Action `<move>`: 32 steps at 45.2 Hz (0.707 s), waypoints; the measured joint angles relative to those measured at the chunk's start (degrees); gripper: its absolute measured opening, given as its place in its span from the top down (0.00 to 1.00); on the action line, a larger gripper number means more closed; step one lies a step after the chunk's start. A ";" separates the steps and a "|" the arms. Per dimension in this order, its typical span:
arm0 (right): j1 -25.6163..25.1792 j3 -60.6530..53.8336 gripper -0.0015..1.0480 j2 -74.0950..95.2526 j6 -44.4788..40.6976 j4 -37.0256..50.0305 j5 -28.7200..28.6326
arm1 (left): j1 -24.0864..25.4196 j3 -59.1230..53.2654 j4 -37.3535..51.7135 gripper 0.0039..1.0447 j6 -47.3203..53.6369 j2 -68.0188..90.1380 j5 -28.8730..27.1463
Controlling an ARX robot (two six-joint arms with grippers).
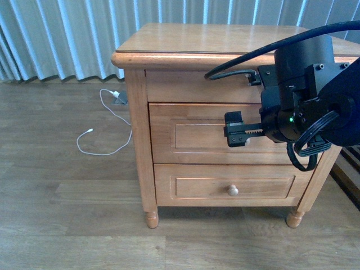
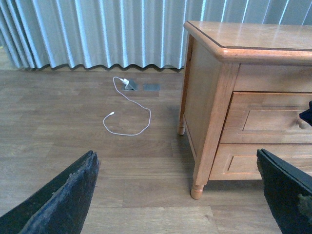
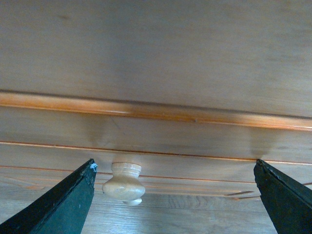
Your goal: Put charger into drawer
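Note:
The drawer (image 1: pixel 191 135) is the upper one of the wooden nightstand (image 1: pixel 214 39), and it is closed. My right gripper (image 1: pixel 239 130) is open and empty, close in front of the drawer's front, and it hides the knob in the front view. In the right wrist view a round wooden knob (image 3: pixel 124 181) lies between the fingers (image 3: pixel 58 204), nearer one of them and touching neither. My left gripper (image 2: pixel 175 204) is open and empty over the floor beside the nightstand. The drawer also shows in the left wrist view (image 2: pixel 263 119). The charger is on the floor left of the nightstand.
The lower drawer (image 1: pixel 197 185) with its knob (image 1: pixel 232 190) is closed. A long thin white cable (image 1: pixel 104 147) lies on the wood floor left of the nightstand and also shows in the left wrist view (image 2: pixel 126 131). Pale curtains (image 1: pixel 67 34) hang behind.

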 joint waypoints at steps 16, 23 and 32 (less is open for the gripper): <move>0.11 -3.87 0.08 -2.58 0.44 2.14 -1.60 | 0.00 0.00 0.00 0.06 0.00 0.00 0.00; 0.13 -10.86 0.08 -9.11 0.59 3.93 -2.51 | 0.00 0.00 0.00 0.06 0.00 0.00 0.00; 0.26 -22.21 0.08 -20.96 1.49 5.31 -3.15 | 0.00 0.00 0.00 0.06 0.00 0.00 0.00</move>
